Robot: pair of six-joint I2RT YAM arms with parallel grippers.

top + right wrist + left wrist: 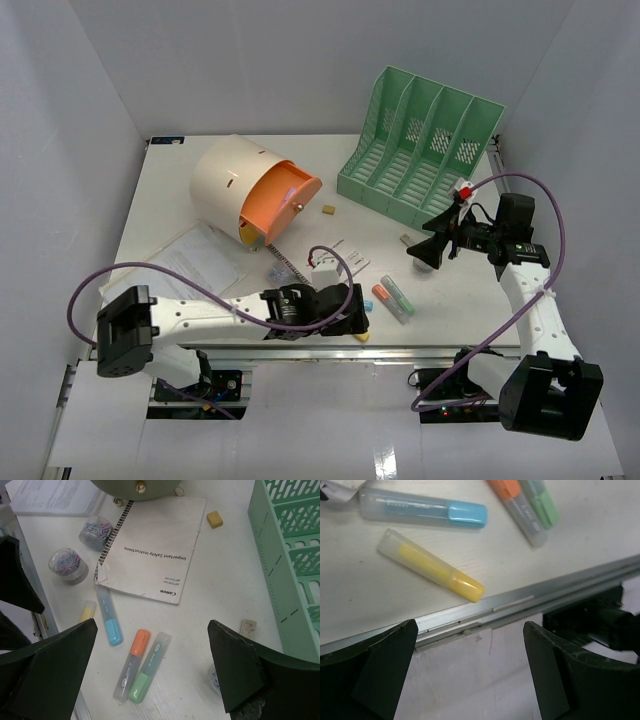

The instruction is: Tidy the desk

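One yellow highlighter just beside front rail of desk

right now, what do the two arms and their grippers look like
The left arm and right arm are white links with black joint housings. A purple cable loops along each: left cable, right cable. The left gripper and right gripper each have two dark wedge-shaped fingers. A small red and white part sits at the right wrist.
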